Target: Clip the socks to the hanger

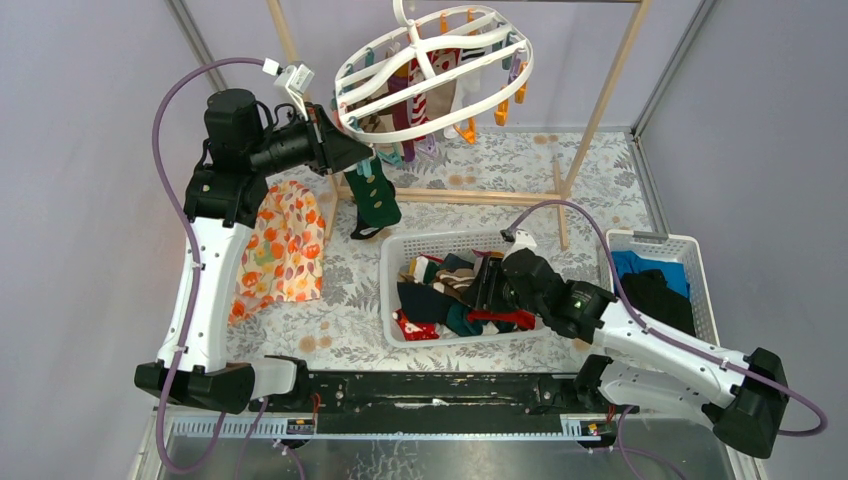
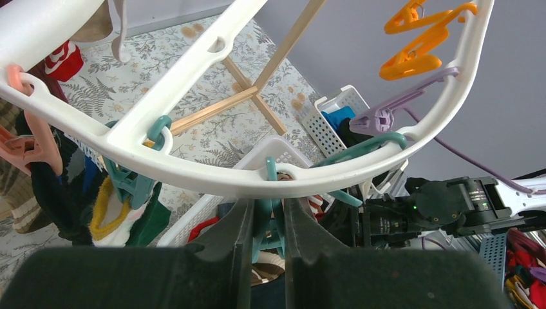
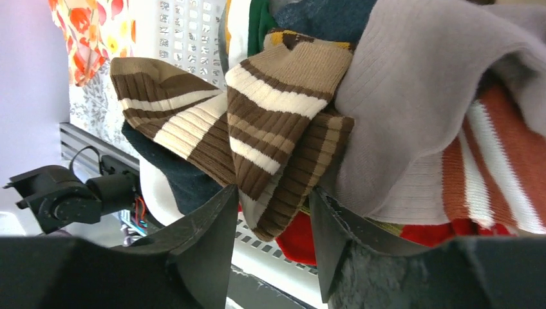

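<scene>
From overhead I see the hanger hanging from the wooden rack at the back of the table, tilted, with several socks already clipped beneath it. The left gripper is raised to the hanger's near left rim, and a dark green sock dangles just below it. The remaining socks lie heaped in a white basket at the middle of the table, and the right gripper is down among them. A floral cloth lies flat to the left. A second basket with blue and black clothes stands to the right.

On the left wrist camera, the fingers are drawn close together on a teal clip that hangs from the hanger's white rim. They are clamped on it with only the clip between them. Further along the rim hang orange clips and a purple clip.

On the right wrist camera, the fingers stand apart on either side of a folded brown striped sock that droops into the gap — I can't tell whether they are pinching it. A grey sock lies against it on the right, with a sock striped rust and white beneath that.
</scene>
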